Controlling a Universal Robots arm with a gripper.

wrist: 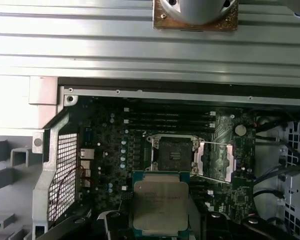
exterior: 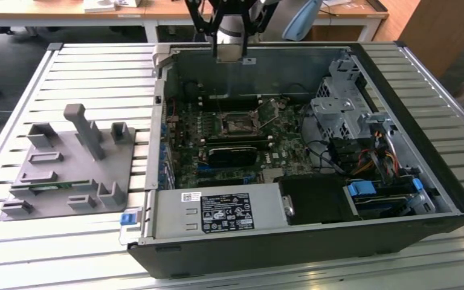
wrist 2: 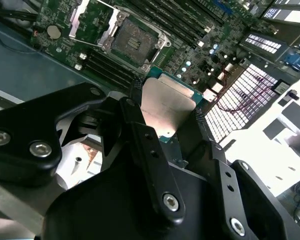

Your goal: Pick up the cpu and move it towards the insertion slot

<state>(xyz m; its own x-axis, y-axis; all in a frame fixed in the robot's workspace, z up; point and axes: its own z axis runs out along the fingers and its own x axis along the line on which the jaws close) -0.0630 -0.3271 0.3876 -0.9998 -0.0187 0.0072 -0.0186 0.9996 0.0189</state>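
Between the black fingers (wrist 2: 135, 107) of the gripper (wrist 2: 165, 112), the cpu (wrist 2: 165, 107) sits clamped by its edges, its silvery top facing the second wrist view and its green rim showing along one side. Both wrist views show the chip held in the air above the motherboard (wrist: 120, 150), apart from it. Beyond the chip lies the insertion slot (wrist: 172, 152), a square socket with a dark centre, its metal frame (wrist: 215, 160) swung open beside it. Farther off, the exterior view shows the gripper at the far wall of the open computer case (exterior: 425, 181), well above the slot, with a grey fixture (exterior: 63, 163) on the slatted table (exterior: 95, 72) toward the exterior view's left.
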